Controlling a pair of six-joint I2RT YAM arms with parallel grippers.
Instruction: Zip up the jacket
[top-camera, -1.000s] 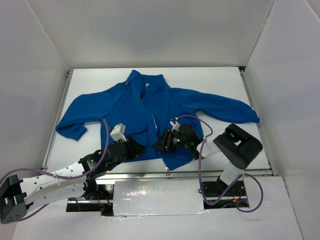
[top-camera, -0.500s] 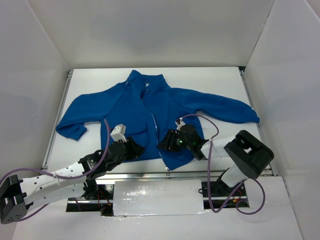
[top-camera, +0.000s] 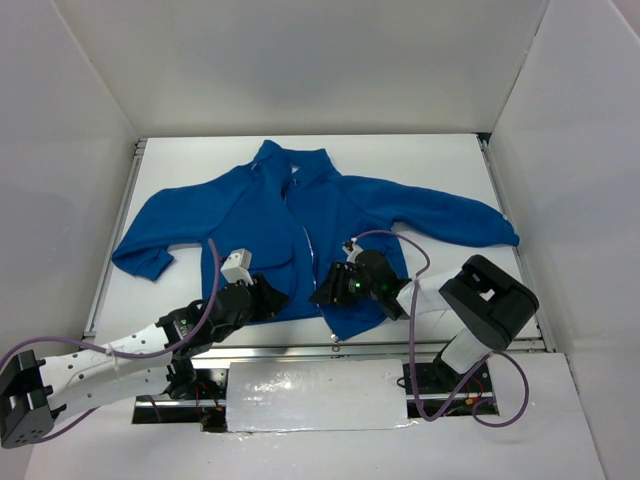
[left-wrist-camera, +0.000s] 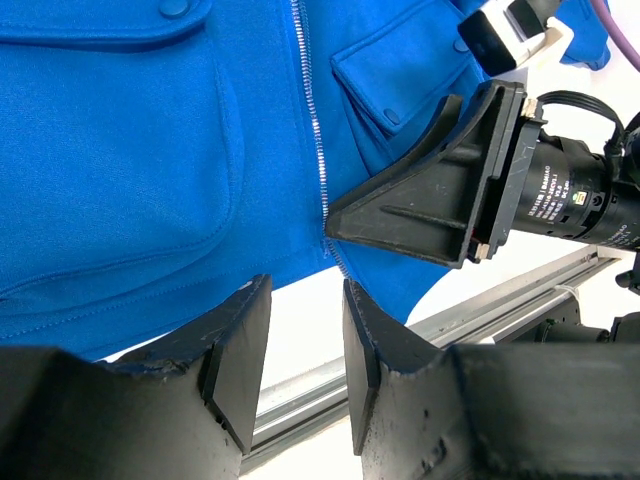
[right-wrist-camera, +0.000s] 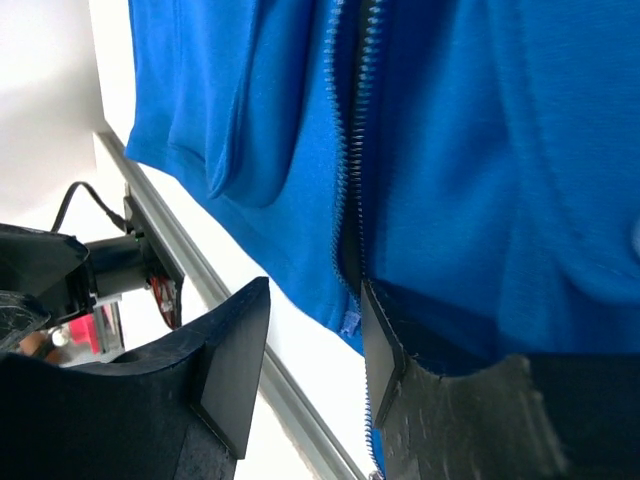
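- Jacket (top-camera: 250, 215): one, royal blue, spread front-up on the white table (top-camera: 440, 160), with the collar at the far side and the hem at the near edge.
- Sleeves: two. The left sleeve (top-camera: 150, 245) slants out toward the table's left edge.
- Grippers: two. The left gripper (top-camera: 282, 298) sits low at the hem of the left front panel. Its wrist view shows the jaws released, standing apart with nothing between them, and bare table and hem below.
- Flap pockets: two, a left pocket (left-wrist-camera: 120, 180) and a right pocket (left-wrist-camera: 395, 80), one on each side of the zipper.
- Zipper (top-camera: 305, 240): one pale line down the centre from collar to hem. Near the hem, the right wrist view shows its two rows of teeth side by side with a dark gap between them.
- Right gripper (top-camera: 320, 290): at the zipper's near end, facing the left gripper, near it but apart. Its jaws are released too, with the hem's edge in the gap and the zipper's bottom end just beside one finger.
- Right sleeve (top-camera: 470, 222): stretched toward the table's right edge.
- Metal rail (top-camera: 300, 347): one, running along the table's near edge.
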